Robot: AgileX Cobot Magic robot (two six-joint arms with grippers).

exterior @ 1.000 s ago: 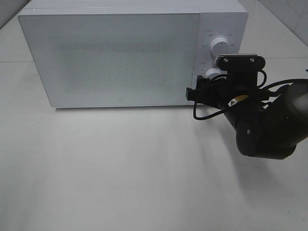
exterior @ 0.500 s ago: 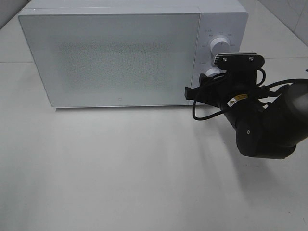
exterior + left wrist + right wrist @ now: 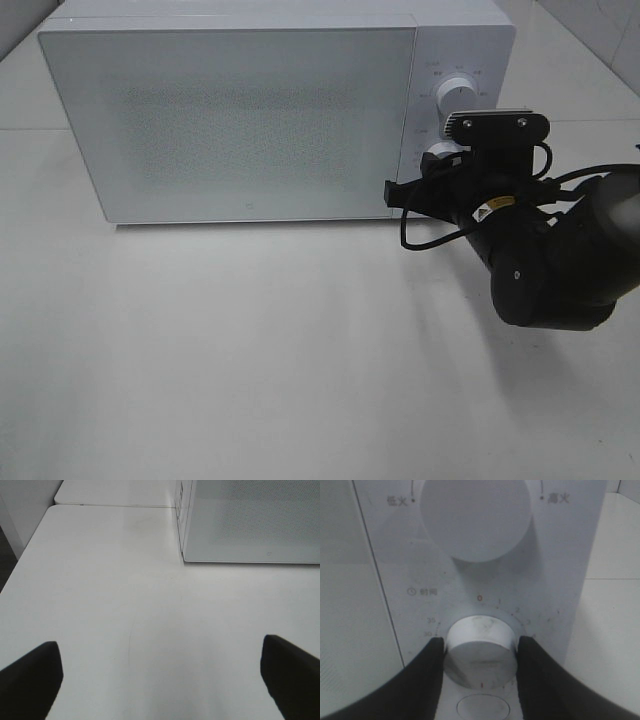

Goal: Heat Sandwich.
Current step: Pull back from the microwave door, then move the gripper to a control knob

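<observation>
The white microwave (image 3: 240, 120) stands at the back of the table with its door shut. The sandwich is out of view. My right gripper (image 3: 480, 643) is at the control panel, and its black fingers (image 3: 427, 675) press against both sides of the lower timer knob (image 3: 480, 650). In the high view the right arm (image 3: 545, 265) reaches in from the right, and its wrist camera covers most of that knob (image 3: 437, 152). My left gripper (image 3: 159, 647) hangs open over bare table, left of the microwave's corner (image 3: 186, 555), with nothing between its fingers (image 3: 35, 675).
The larger power knob (image 3: 476, 517) sits above the timer knob, and a round button (image 3: 482, 709) sits below it. The white table (image 3: 250, 350) stretches in front of the microwave. In the left wrist view the table's edge (image 3: 22, 565) runs along the side.
The right gripper's fingers have closed in on the timer knob. The right arm has barely shifted, and the left gripper has stayed open.
</observation>
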